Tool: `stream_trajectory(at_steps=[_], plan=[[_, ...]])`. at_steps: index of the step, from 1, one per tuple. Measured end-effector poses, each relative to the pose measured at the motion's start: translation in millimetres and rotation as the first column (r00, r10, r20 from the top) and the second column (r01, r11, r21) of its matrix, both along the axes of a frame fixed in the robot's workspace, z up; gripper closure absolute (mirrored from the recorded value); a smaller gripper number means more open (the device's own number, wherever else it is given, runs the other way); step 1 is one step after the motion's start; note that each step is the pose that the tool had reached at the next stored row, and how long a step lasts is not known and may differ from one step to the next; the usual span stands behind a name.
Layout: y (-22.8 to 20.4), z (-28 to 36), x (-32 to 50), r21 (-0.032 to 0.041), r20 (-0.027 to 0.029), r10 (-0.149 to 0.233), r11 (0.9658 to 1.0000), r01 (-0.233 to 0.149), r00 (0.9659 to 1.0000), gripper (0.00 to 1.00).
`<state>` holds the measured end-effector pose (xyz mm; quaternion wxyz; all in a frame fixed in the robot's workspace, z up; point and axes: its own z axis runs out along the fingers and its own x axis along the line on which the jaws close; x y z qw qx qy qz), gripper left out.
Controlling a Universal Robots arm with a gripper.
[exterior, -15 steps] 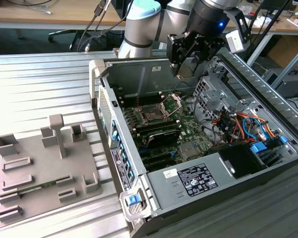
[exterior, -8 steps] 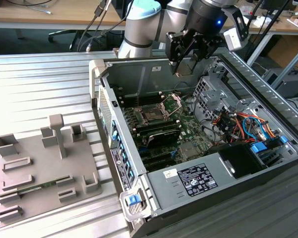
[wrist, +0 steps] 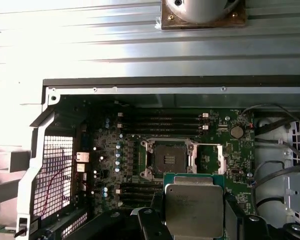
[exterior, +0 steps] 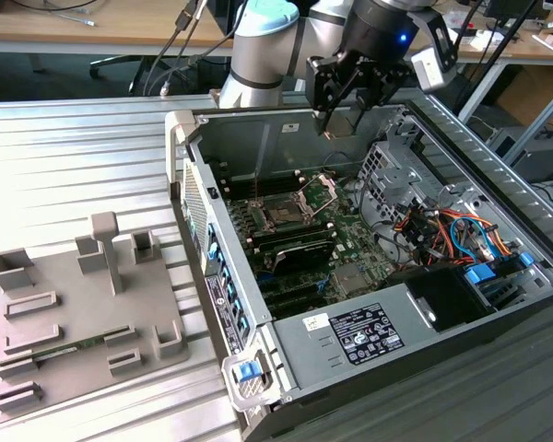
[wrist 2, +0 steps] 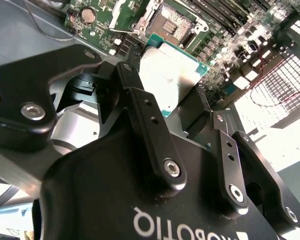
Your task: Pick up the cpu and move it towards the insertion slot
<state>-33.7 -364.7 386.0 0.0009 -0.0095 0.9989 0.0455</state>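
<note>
while the end effector [wrist 2: 182, 107] hung above the open computer case [exterior: 189, 175], it gripped the cpu [wrist: 194, 210], just short of the insertion slot [wrist: 170, 158].

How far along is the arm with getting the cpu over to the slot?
Done: the cpu is picked up, clamped in the claw and off any surface. In hand: it hangs above the open case, near the slot. Left: it is not yet at the slot, whose socket sits bare.
</note>
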Motion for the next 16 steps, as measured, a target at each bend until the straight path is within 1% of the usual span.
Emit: stream_trajectory(at_steps=[11, 16], plan=[[6.0, 0.0, 1.0, 0.0001, 0.0, 0.0, 1.0, 0.0, 1.0, 0.45], [7.9, 0.0, 1.2, 0.0, 0.0, 0.0, 1.0, 0.0, 1.0, 0.45]])
